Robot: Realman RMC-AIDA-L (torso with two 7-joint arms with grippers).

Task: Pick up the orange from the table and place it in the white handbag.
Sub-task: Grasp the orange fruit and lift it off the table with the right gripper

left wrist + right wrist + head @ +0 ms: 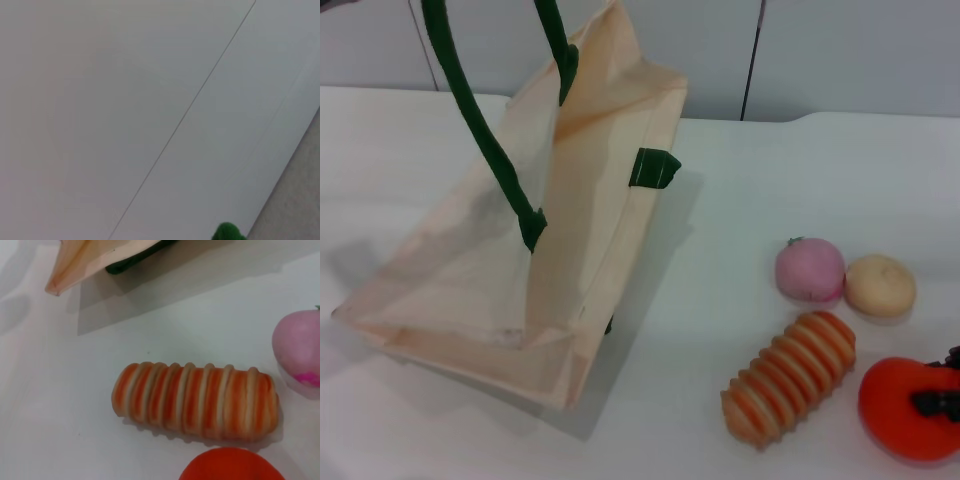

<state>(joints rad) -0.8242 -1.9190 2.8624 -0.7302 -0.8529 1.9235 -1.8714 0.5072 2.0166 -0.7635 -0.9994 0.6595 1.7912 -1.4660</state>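
The orange (908, 410) lies on the white table (740, 200) at the near right edge of the head view, with a dark fingertip of my right gripper over it. Its top edge also shows in the right wrist view (230, 466). A dark part of my right gripper (951, 358) shows at the frame edge just above the orange. The white handbag (520, 240) stands tilted on the left of the table. Its dark green handles (480, 120) rise out of the top of the head view. A green bit of handle (227, 233) shows in the left wrist view. My left gripper is out of view.
A ridged orange-and-cream striped oblong item (790, 390) lies just left of the orange and shows in the right wrist view (197, 400). A pink round item (810, 270) and a pale tan ball (880, 285) lie behind them. A grey wall stands behind the table.
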